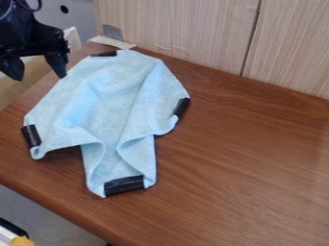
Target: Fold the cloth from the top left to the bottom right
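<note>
The black gripper (40, 76) hangs at the upper left, above and left of the cloth's top corner, its two fingers spread apart with nothing between them. On the brown table lies a light blue cloth (106, 105), rumpled with raised folds. Black tape marks its corners: one at the top, one at the right, one at the left and one at the bottom. The gripper does not appear to touch the cloth.
The wooden table (237, 178) extends right and toward the front, with its edge running along the lower left. A light wood panel wall (186, 29) stands behind. A metal bracket (112, 32) is near the back left corner.
</note>
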